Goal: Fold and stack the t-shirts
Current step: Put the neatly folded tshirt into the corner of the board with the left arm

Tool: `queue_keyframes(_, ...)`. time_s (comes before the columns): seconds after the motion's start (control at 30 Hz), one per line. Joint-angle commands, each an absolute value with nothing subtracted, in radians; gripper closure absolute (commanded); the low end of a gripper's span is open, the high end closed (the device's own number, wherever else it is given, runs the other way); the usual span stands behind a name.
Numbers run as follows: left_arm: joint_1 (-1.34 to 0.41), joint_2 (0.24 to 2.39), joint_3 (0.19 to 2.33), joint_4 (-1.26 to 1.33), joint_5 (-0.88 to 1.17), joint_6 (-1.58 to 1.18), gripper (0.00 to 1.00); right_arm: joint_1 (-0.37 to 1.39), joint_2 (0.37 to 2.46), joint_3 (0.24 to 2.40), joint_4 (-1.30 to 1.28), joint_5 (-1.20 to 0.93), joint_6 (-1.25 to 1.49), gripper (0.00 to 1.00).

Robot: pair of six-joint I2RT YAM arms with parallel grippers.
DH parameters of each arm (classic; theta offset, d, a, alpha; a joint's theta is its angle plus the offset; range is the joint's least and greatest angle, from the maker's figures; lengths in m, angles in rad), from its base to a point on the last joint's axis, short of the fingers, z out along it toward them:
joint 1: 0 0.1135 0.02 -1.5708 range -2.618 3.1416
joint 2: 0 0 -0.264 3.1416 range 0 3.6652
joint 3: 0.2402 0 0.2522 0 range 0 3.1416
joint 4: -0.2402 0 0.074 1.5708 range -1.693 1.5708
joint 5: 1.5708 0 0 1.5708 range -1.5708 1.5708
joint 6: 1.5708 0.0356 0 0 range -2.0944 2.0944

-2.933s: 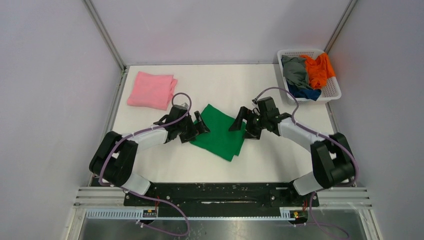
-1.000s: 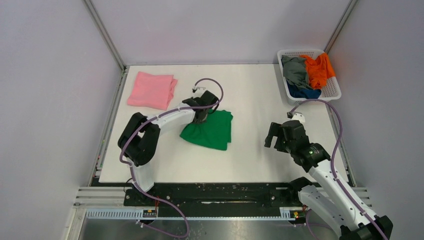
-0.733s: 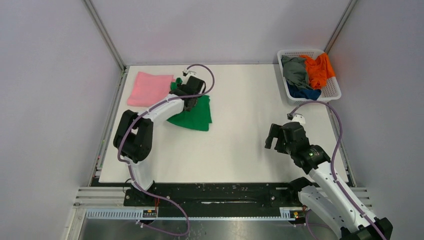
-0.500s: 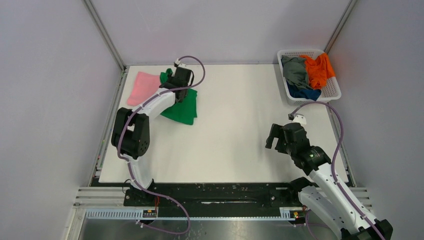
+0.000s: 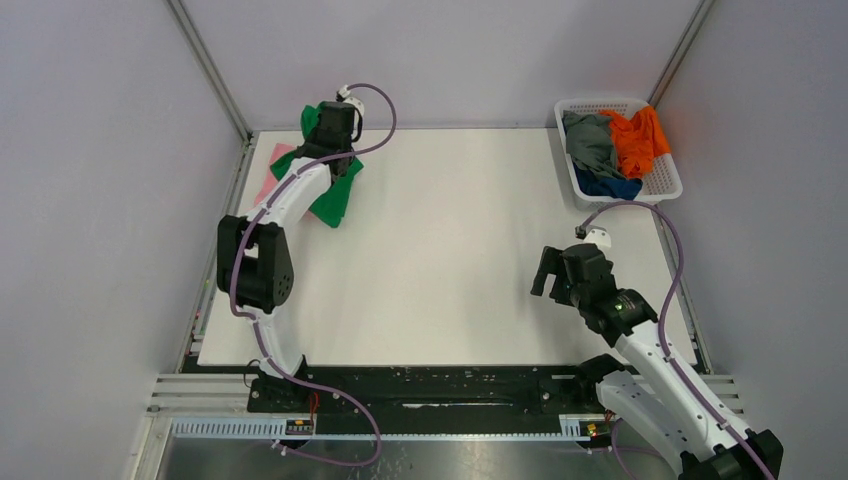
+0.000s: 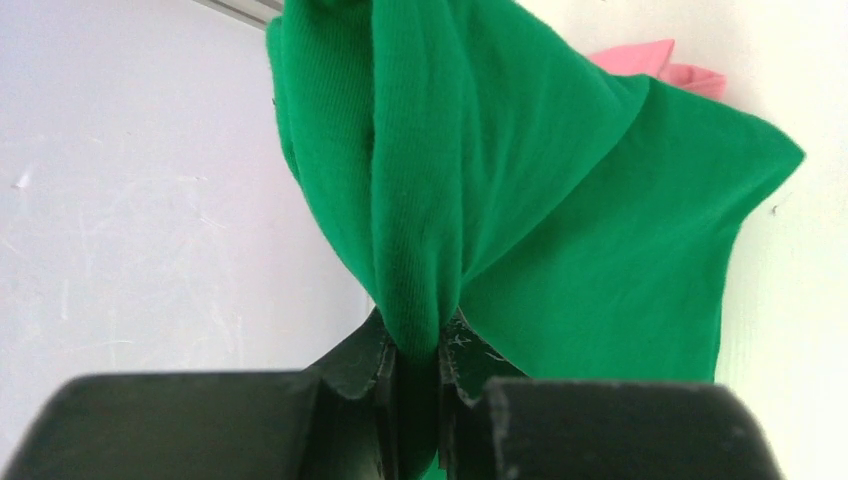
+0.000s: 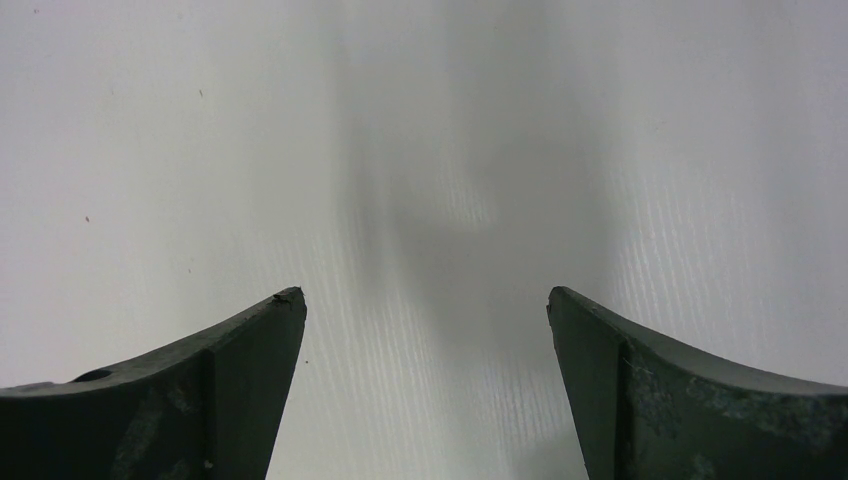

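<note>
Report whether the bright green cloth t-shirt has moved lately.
Yes. The bright green cloth t-shirt went left and farther back, away from the white slatted plastic basket.

The left white-and-black jointed arm (image 5: pixel 283 198) reached far forward and slightly to the right from its base, with its upper links nearly in one straight line. At its end, the black two-fingered left claw (image 6: pixel 412 352) was clamped tight. Its fingers (image 6: pixel 385 375) pressed together on a gathered fold of the bright green cloth t-shirt (image 6: pixel 560 250), which hung from the grip. The right white-and-black arm (image 5: pixel 655 355) stood drawn back near its own base, bent at the elbow, its wrist tipped down. The right claw (image 7: pixel 422 300) pointed downward, its two dark fingers (image 7: pixel 230 370) spread wide apart.
</note>
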State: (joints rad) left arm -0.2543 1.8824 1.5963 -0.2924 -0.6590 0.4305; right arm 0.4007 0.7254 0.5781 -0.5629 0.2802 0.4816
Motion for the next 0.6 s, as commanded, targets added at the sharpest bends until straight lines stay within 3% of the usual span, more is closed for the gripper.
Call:
queue_keyframes(0.0,-0.244,1.829,1.7,-0.268,-0.644,0.548,1.0,0.397,0.73,0.581,-0.531,0.328,0.475,0.01)
queue_keyframes(0.57,-0.185,1.944,1.775,-0.303,-0.583,0.519,1.0,0.397,0.737,0.58,-0.527,0.352,0.475,0.01)
